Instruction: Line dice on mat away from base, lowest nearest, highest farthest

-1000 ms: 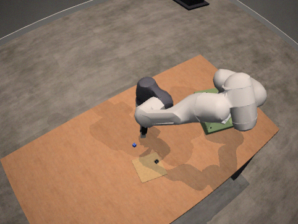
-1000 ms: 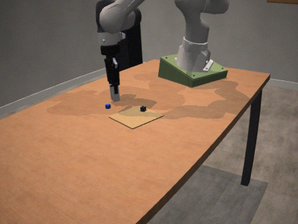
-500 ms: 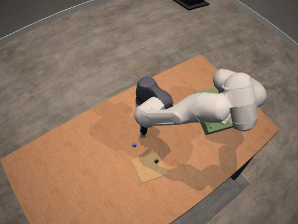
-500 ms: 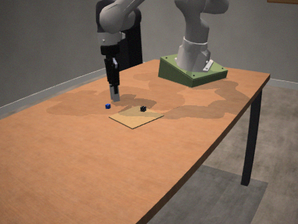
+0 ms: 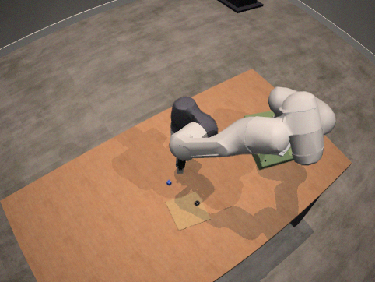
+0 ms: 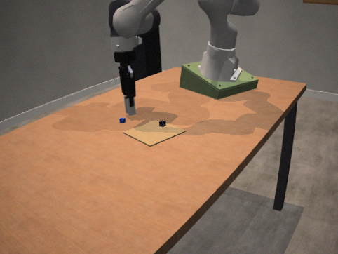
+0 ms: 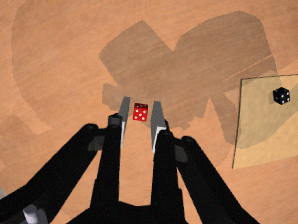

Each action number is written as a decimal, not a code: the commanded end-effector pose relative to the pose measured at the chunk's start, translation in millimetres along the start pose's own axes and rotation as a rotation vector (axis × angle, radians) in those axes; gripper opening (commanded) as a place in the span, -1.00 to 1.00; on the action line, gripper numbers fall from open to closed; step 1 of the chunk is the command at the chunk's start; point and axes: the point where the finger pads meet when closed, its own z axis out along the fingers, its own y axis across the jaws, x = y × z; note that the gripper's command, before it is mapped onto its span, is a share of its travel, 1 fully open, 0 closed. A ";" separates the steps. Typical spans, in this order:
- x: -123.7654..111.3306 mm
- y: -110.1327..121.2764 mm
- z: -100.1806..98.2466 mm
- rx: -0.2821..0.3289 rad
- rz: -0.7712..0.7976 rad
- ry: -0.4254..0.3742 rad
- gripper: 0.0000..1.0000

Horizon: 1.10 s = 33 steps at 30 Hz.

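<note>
Top view, mat and dice: the thin square tan mat [image 5: 183, 216] [image 6: 151, 137] [image 7: 260, 135] bears the black die with white pips [image 5: 197, 203] [image 6: 162, 123] [image 7: 281, 96], toward its base-side edge; the small blue die [image 5: 169, 182] [image 6: 122, 121] is off it, on the wood.
Exterior view, my gripper: my black two-finger gripper [image 5: 180, 170] [image 6: 130, 113] [image 7: 140, 109] points down, its tips low beside the blue die.
Wrist view, red die: the glossy red die with white pips [image 7: 140, 112] sits between my pads, off the mat, five pips on its brighter face.
Wrist view, opening: narrow but unclosed, a gap either side, holding nothing.
Handling: probably light, stiff, slightly slippery; I'd pinch opposite side faces at mid-height, gently, and keep it level.
</note>
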 end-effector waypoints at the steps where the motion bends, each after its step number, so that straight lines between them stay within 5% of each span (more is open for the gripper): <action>1: -1.6 -1.0 -0.1 0.002 -0.005 -0.004 -0.63; 3: -1.6 -1.0 -0.1 0.002 -0.005 -0.004 -0.63; 4: -1.6 -1.0 -0.1 0.002 -0.005 -0.004 -0.87; 33: -1.6 -1.0 -0.1 0.002 -0.005 -0.004 -0.87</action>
